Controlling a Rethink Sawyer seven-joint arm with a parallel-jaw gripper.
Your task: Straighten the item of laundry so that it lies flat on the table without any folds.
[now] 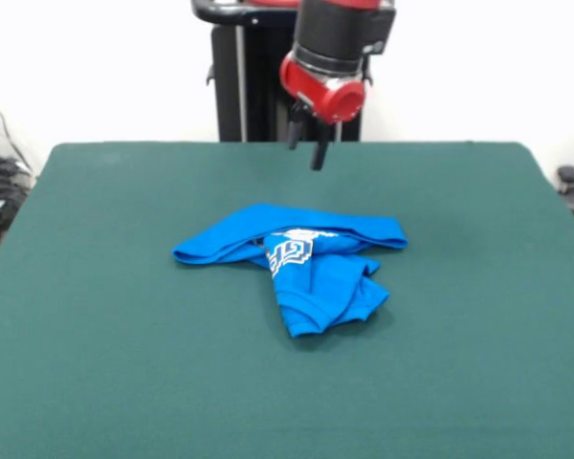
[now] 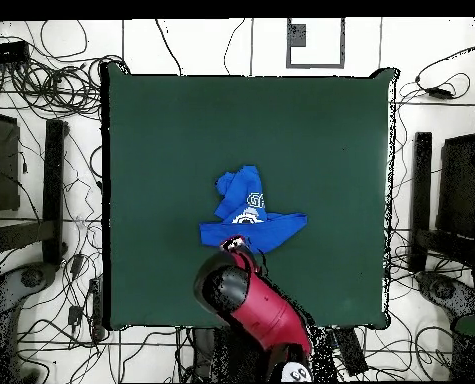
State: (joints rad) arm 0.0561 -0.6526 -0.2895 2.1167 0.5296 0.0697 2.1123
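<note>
Gripper (image 1: 306,145) hangs above table (image 1: 96,287), jaws apart, empty. Blue shirt (image 1: 301,258) bunched, lettering partly showing. Best: pinch one outer edge, drag outward low.

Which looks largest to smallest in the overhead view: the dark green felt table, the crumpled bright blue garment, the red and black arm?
1. Dark green felt table, by far the largest.
2 and 3. Red and black arm and crumpled bright blue garment look similar; the arm sits nearer the camera, so I won't rank them.
</note>
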